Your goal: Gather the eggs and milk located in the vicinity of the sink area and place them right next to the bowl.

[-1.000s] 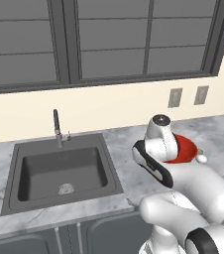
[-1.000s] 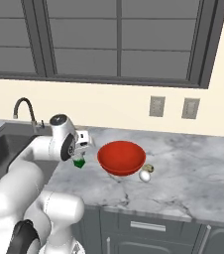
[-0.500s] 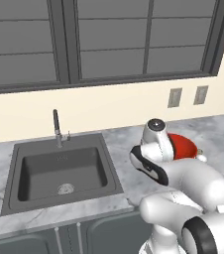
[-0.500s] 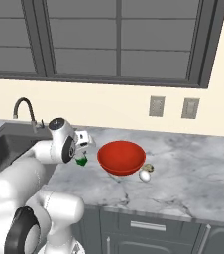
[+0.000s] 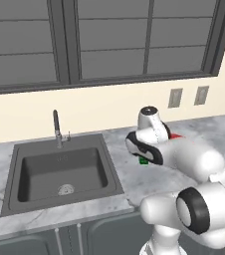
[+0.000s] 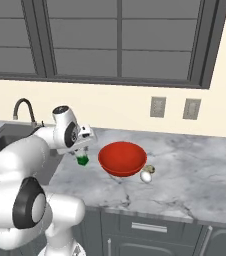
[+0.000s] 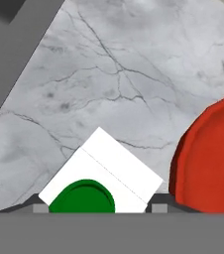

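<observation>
We see the gripper (image 6: 82,150) pinching the milk carton (image 7: 100,177) between its fingers, jaws partway closed on the carton's sides, w/ the green cap at the base of the hand view and the white body angled out ahead of the fingertips. In the right base view the carton (image 6: 82,160) hangs under the hand, over the marble counter (image 6: 195,170), its green end showing below the fingers. The red bowl (image 6: 122,158) sits just beyond the fingers to one side, near but not touching the carton; from the hand its rim (image 7: 208,154) bulges in right beside the white carton. One egg (image 6: 146,175) already lies against the bowl's far side from the gripper, w/ a second small thing behind it we can't make out. The sink (image 5: 62,174) lies close by, to the left of the fingers. We judge the step in hand as the carry-and-place of the milk, approx. at its end: egg done, carton nearly delivered. Next move, as we read it, calls for lowering the carton straight down till it stands on the counter beside the bowl, then spreading the fingers w/o nudging the rim.
</observation>
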